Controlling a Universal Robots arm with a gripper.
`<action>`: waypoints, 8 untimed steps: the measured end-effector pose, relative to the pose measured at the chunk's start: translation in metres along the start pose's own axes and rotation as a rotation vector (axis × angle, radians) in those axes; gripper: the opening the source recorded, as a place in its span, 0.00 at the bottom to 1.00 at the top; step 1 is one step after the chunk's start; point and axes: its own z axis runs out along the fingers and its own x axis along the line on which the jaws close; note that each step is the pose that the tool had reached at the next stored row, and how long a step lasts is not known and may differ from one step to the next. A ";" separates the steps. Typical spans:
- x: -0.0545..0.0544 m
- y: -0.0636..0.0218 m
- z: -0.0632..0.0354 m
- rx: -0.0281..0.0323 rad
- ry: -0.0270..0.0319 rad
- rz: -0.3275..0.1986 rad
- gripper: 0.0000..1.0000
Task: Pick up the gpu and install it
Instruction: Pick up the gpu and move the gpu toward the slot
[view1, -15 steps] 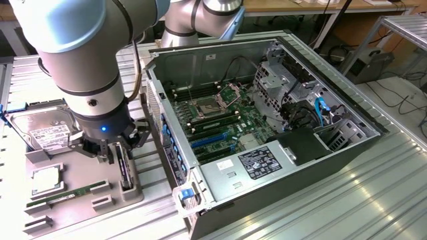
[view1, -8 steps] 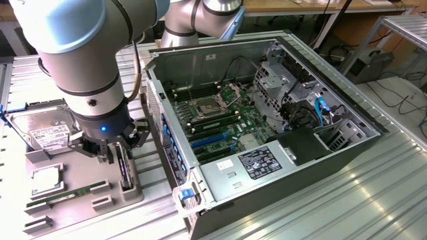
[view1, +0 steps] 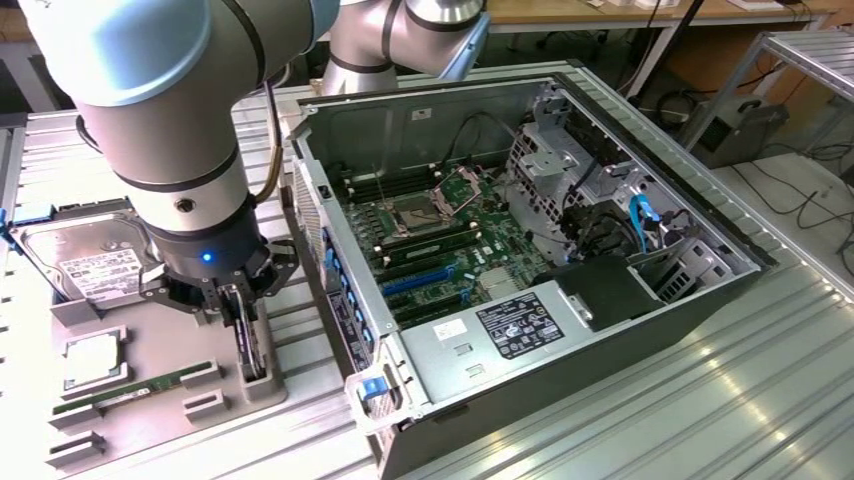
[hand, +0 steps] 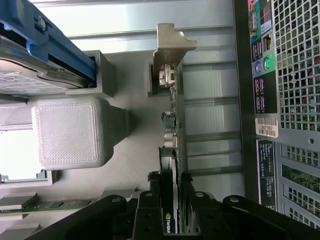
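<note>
The gpu (hand: 176, 145) stands on edge just beside the computer case (view1: 400, 125), its long axis parallel to the case's nearest wall, directly under the gripper (view1: 238, 312); it is gripped.

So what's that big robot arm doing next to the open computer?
The robot arm's gripper is down on the gpu, a thin black card standing on edge in a grey holder beside the open computer case. The card sits in its holder, not yet inside the computer.
</note>
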 end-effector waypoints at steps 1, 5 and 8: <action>0.000 0.0000 0.0000 0.0000 0.0000 0.000 0.27; 0.000 0.0000 0.0000 -0.0002 0.0009 -0.007 0.26; 0.000 0.0000 0.0001 -0.0005 0.0037 -0.023 0.26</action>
